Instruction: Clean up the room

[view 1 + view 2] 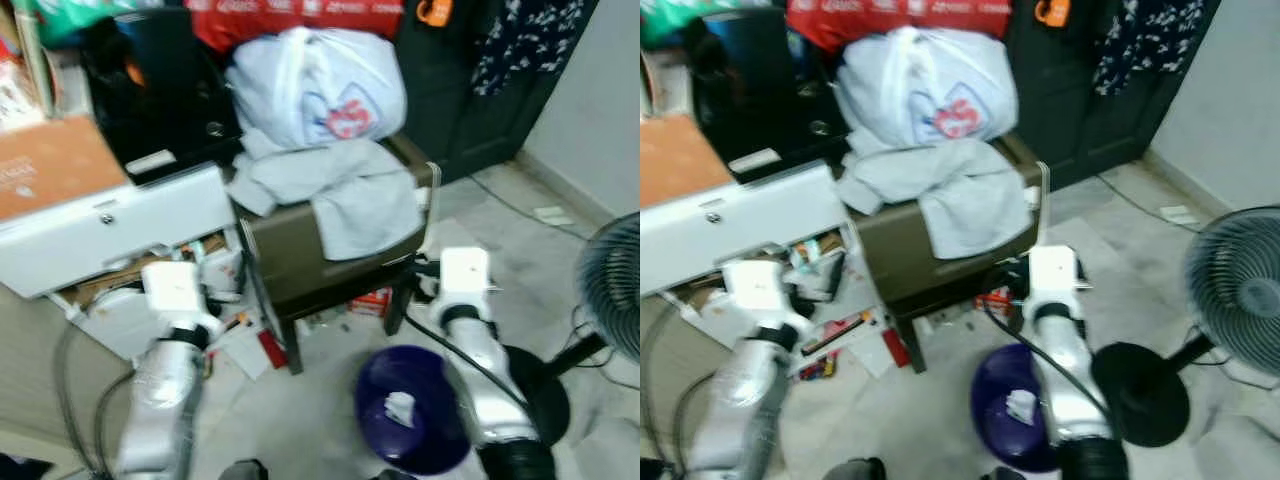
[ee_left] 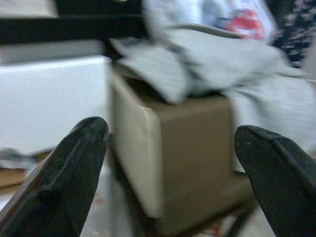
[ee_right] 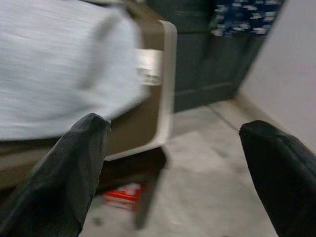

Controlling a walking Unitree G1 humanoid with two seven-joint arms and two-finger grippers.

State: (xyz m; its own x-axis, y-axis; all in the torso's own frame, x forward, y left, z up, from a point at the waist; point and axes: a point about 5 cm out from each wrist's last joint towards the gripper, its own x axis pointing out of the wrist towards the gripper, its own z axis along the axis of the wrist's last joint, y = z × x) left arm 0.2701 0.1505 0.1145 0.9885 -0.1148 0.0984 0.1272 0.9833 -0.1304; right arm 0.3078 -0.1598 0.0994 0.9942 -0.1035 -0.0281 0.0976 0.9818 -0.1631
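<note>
A brown chair (image 1: 330,255) is standing ahead, carrying a grey cloth (image 1: 340,190) and a white bag (image 1: 315,85). A purple bin (image 1: 400,385) is sitting near, holding what looks like crumpled paper (image 1: 400,408). The left gripper (image 2: 170,163) and right gripper (image 3: 173,163) are hanging spread apart, empty.

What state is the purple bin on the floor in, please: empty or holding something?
Nearly empty: the upright purple bin holds one crumpled white scrap.
</note>
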